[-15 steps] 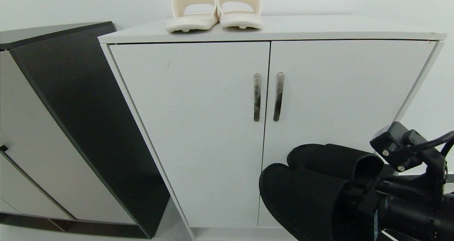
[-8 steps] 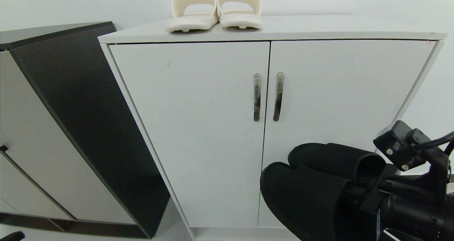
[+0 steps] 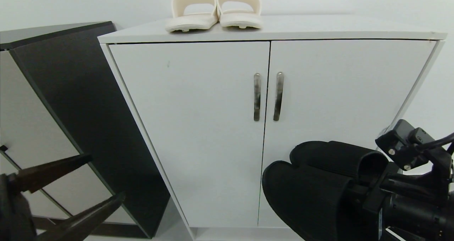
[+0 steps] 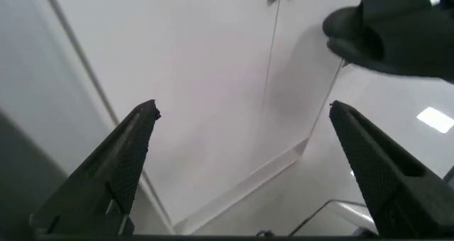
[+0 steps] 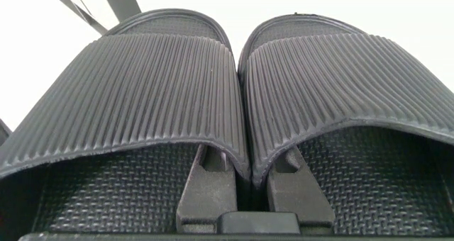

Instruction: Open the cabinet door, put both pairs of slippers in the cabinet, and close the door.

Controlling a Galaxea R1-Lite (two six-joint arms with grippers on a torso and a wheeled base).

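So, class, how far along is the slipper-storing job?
Done: nothing; the white two-door cabinet is shut. In hand: the right gripper clamps the black ribbed slippers; the left gripper hangs open. Left: open a door, store them and the cream slippers on top, close.

A plain white wall [image 3: 53, 1] formed the backdrop. At the left stood a side unit [image 3: 88, 110] — black top and side panel, pale front. The floor [image 4: 319, 188] was pale, with one bright reflection.
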